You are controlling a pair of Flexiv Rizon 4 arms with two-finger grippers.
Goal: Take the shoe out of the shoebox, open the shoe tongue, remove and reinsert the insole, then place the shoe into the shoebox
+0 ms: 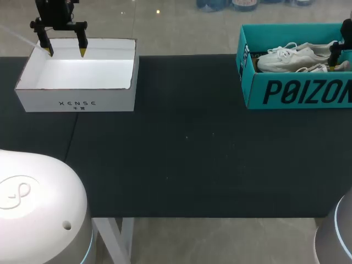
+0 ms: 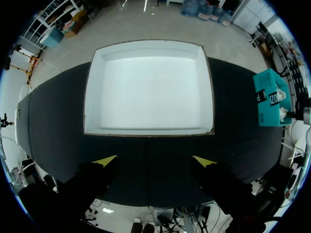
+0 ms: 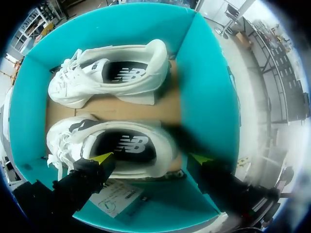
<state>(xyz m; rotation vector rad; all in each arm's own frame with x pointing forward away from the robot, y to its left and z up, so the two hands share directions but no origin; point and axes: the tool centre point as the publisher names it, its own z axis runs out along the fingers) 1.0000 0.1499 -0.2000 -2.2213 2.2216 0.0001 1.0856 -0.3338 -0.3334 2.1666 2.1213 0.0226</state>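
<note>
Two white shoes lie in the teal shoebox [image 1: 297, 91] at the table's back right. In the right wrist view one shoe [image 3: 116, 145] lies directly under my right gripper [image 3: 150, 158], which hangs open above its heel opening without touching it. The second shoe [image 3: 112, 73] lies farther ahead, upright on the brown box floor. In the head view the right gripper [image 1: 334, 55] dips into the shoebox at the right edge. My left gripper [image 1: 65, 51] is open, above the near rim of the white box [image 1: 77, 77] at the back left.
The white box [image 2: 150, 87] holds nothing and sits ahead of my left gripper [image 2: 155, 161]. A printed paper card [image 3: 116, 199] lies in the shoebox beside the near shoe. Dark table cloth [image 1: 187, 154] spans between the two boxes.
</note>
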